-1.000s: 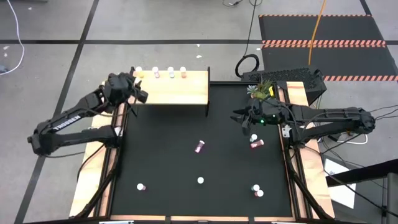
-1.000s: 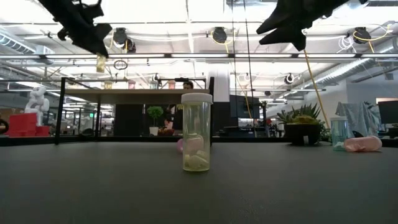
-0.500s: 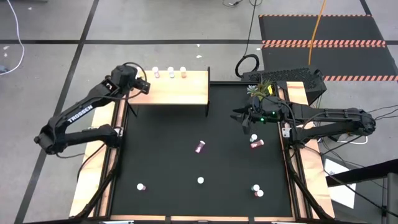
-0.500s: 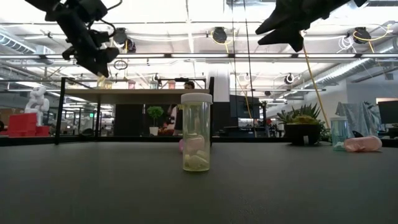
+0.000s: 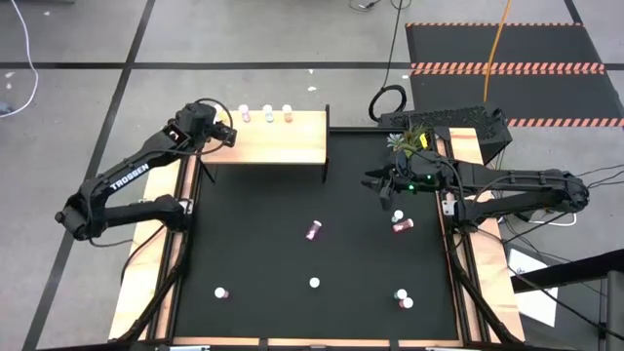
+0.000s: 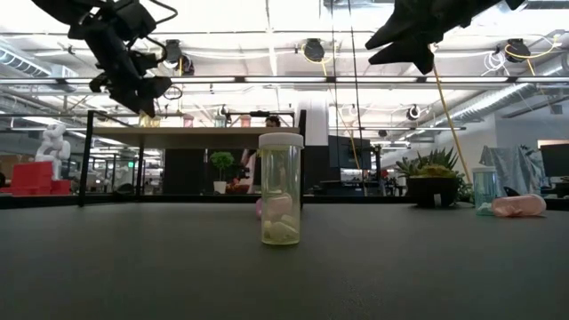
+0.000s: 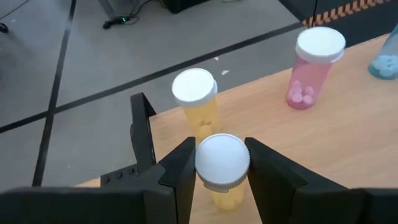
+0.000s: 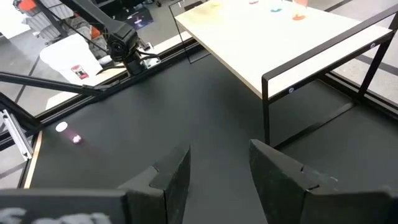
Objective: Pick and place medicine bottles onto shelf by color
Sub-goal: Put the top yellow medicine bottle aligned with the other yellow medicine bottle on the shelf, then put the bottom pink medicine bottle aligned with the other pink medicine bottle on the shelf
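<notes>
Moved: left claw now sits lower over the shelf, upper left.
Bottle: yellow bottle pinched upright, cap up.
Right claw: parted, empty, hovering at right above the desk.

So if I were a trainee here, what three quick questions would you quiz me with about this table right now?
1. True or false: the left gripper is shut on a yellow bottle above the shelf.
2. Is the right gripper holding anything?
3. The pink bottle mid-table: A upright, B lying on its side, C on the shelf?

Key: 1 true. 2 No, its jaws are open and empty. 3 B.
</notes>
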{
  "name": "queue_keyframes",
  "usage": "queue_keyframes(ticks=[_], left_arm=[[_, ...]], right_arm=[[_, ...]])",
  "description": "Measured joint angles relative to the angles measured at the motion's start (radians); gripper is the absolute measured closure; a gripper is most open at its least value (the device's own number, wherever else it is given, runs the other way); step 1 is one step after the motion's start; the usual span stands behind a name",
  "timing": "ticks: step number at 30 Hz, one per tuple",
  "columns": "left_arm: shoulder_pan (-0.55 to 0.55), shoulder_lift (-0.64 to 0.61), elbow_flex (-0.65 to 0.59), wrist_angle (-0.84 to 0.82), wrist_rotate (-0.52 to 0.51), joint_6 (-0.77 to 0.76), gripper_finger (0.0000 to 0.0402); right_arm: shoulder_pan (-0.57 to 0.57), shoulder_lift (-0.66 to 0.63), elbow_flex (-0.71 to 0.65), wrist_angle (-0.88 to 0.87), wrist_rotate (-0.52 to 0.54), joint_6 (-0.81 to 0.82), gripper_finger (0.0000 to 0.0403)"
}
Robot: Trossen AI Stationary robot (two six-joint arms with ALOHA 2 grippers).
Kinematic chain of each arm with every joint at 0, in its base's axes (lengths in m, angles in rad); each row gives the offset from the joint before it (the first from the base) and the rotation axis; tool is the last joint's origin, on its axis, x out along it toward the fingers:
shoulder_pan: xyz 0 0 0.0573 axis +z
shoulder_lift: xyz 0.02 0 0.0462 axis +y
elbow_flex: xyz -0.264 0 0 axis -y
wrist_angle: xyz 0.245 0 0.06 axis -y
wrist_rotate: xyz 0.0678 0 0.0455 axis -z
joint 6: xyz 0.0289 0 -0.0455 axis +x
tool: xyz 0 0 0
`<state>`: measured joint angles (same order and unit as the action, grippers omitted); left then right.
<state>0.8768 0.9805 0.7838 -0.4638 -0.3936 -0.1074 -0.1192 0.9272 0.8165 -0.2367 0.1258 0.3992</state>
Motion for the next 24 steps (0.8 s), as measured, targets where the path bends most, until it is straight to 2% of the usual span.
queue_keyframes(ticks=[9,12,24], left_arm=[[-0.001,-0.014,-0.010,0.019,0.005,-0.018,0.0268],[-0.002,-0.036,-0.010,0.039,0.009,-0.009,0.0254],[-0.004,-0.108,-0.010,0.040,0.040,0.057,0.0110]], right_arm=[[0.000,0.000,0.000,0.000,0.000,0.000,0.0248],[0.000,0.000,0.000,0.000,-0.001,0.000,0.0248],[0.000,0.000,0.000,0.000,0.000,-0.002,0.0248]])
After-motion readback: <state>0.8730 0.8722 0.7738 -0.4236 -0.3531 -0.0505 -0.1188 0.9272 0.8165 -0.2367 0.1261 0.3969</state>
